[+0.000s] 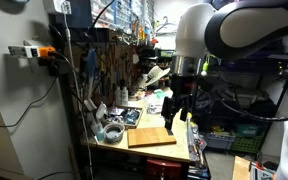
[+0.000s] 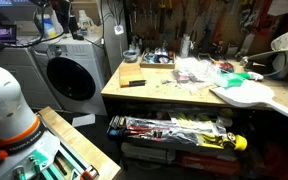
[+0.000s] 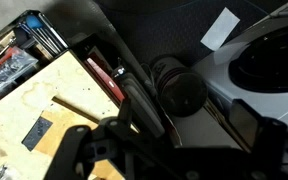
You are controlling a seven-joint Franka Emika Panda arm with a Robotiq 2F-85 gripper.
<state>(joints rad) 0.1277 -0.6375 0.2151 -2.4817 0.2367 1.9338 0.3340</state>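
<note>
My gripper (image 1: 177, 116) hangs above the front of a workbench, its two black fingers spread apart with nothing between them. In the wrist view the gripper (image 3: 174, 150) is dark and partly blurred. Below it lie a light wooden board (image 3: 44, 110), a black cylindrical object (image 3: 179, 88) and a red-edged flat tool (image 3: 109, 80). In an exterior view the wooden board (image 1: 151, 137) lies on the bench just beside and below the gripper. The gripper is at the upper left in the exterior view with the washing machine, where the white arm base (image 2: 9, 110) also shows.
The workbench (image 2: 164, 95) carries a white guitar-shaped body (image 2: 246, 94), plastic bags (image 2: 194, 70), a small box (image 2: 134, 74) and a round plastic tub. A washing machine (image 2: 72, 75) stands beside it. A shelf of tools (image 2: 174, 130) sits under the bench top. A pegboard with tools (image 1: 94, 60) stands behind.
</note>
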